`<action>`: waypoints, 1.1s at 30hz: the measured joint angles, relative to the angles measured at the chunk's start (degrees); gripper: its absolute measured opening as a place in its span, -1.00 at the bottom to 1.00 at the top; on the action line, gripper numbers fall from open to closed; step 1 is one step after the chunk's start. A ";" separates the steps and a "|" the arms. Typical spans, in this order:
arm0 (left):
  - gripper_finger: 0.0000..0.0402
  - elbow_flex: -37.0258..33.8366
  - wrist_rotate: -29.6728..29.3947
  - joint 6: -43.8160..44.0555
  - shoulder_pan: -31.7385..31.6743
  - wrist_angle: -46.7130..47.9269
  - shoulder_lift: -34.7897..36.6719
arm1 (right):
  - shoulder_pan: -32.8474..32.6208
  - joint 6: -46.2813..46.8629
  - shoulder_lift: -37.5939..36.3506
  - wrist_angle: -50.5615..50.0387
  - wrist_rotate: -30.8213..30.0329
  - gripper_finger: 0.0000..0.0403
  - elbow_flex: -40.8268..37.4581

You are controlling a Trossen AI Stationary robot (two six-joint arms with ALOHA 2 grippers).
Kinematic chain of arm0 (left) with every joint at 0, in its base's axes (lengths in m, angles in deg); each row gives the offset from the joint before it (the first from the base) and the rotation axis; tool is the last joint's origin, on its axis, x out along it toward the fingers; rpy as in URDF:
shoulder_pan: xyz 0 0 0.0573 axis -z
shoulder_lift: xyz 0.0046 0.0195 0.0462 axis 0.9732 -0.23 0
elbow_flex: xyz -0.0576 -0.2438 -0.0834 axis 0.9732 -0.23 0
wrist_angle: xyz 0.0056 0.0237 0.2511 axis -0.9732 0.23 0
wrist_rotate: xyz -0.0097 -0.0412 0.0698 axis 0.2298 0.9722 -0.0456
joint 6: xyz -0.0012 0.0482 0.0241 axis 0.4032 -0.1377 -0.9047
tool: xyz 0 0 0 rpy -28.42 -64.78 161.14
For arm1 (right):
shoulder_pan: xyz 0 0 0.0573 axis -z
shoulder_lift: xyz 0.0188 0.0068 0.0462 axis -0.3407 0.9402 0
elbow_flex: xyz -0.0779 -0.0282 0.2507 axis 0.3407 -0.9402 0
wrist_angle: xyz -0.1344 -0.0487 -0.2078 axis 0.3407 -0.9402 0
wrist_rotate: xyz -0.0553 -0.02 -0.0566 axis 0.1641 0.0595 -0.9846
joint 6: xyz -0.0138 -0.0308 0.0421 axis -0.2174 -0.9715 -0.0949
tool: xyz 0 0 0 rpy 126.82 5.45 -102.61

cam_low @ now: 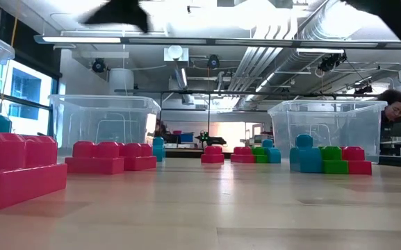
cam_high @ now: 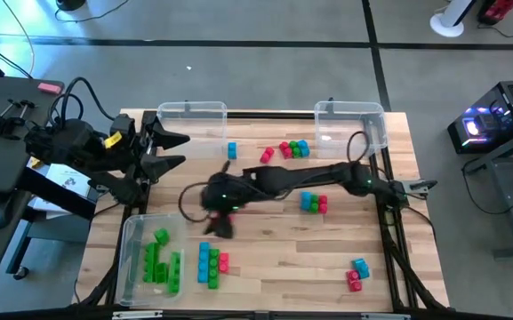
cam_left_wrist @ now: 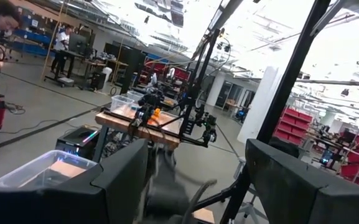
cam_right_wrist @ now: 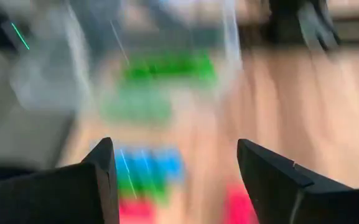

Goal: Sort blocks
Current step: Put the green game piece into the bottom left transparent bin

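Small red-pink, green and blue blocks lie in groups on the wooden table. A blue, green and pink group sits near the near edge, and the blurred right wrist view shows it as the group. Green blocks lie inside the near-left clear bin. My right gripper hangs open above the table between the table's middle and that group, with nothing between its fingers. My left gripper waits open at the table's far left.
More blocks: a single blue one, a mixed row, a cluster under the right arm, and one near the right near corner. Clear bins stand at the far left and far right. A person sits beyond the table.
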 joint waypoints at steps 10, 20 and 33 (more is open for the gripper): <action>0.28 0.00 -0.51 -0.22 0.00 4.34 -0.76 | -2.92 1.00 -19.00 -21.69 -5.67 -0.01 -29.56; 0.28 0.07 0.67 4.25 -0.98 7.96 -11.91 | -18.71 54.25 -56.28 6.90 -13.28 -0.01 -83.58; 0.13 0.90 13.48 12.03 -0.92 40.67 -34.27 | -30.00 72.60 -63.13 16.11 -29.78 -0.01 -90.58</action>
